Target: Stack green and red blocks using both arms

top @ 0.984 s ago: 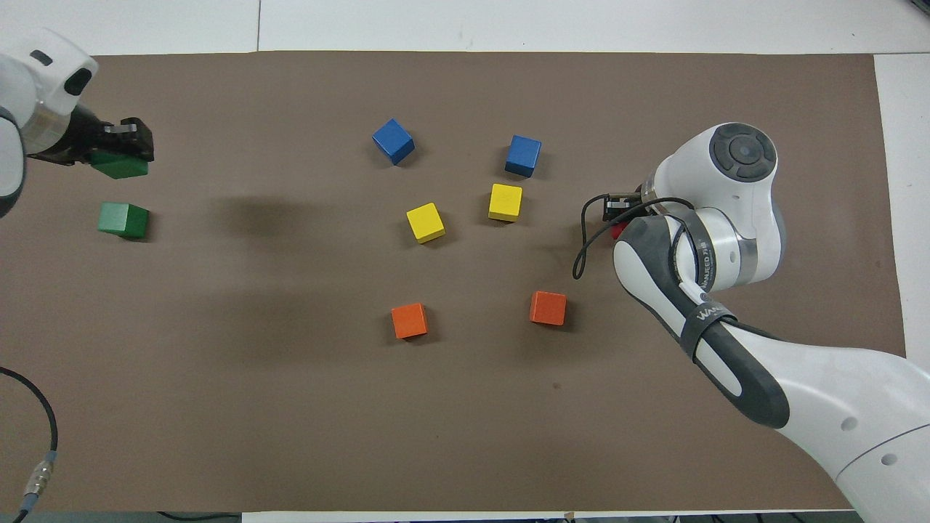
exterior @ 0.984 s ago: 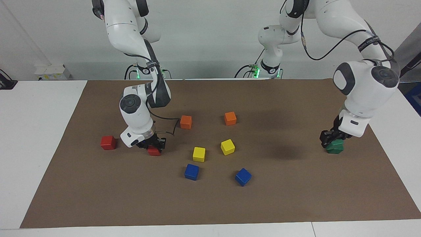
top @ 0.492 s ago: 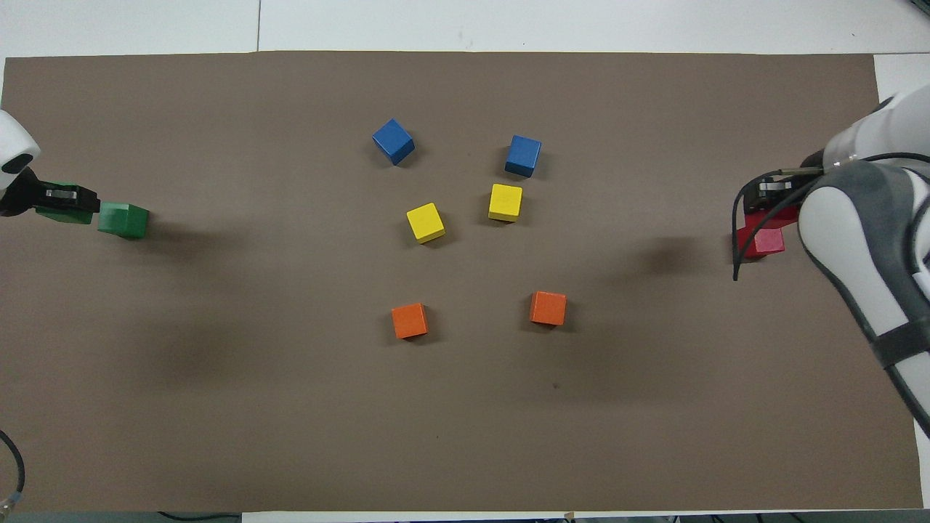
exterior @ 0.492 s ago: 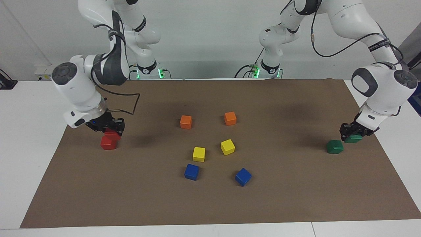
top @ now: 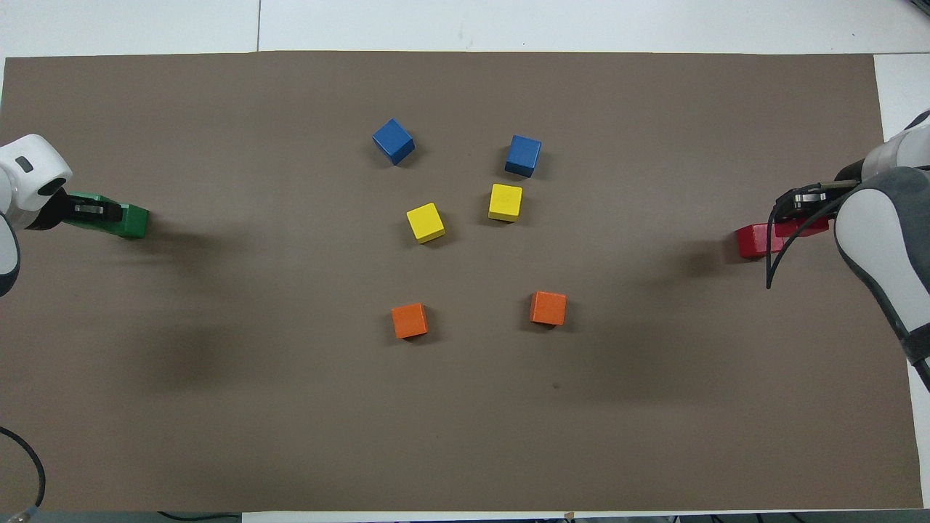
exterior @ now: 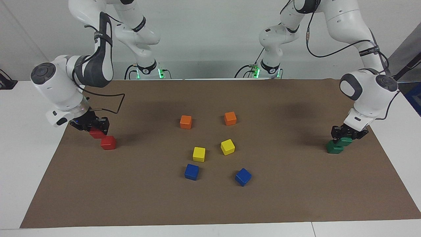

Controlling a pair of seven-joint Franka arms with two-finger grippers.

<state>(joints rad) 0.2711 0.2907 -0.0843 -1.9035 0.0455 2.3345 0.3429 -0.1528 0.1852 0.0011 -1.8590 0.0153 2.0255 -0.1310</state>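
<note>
- We see bright, even light from above on the brown mat (exterior: 296, 197).
- Soft, blurred shadows of the arms spread on the mat, and each cube throws a small, faint one.
- We find both views sharp, with no glare.

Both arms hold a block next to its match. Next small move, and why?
Probably shift each held block sideways until it sits squarely over its partner, then lower. The left end effector grips a green block overlapping the resting green block only partly. The right end effector holds a red block off to one side of the resting red block.
</note>
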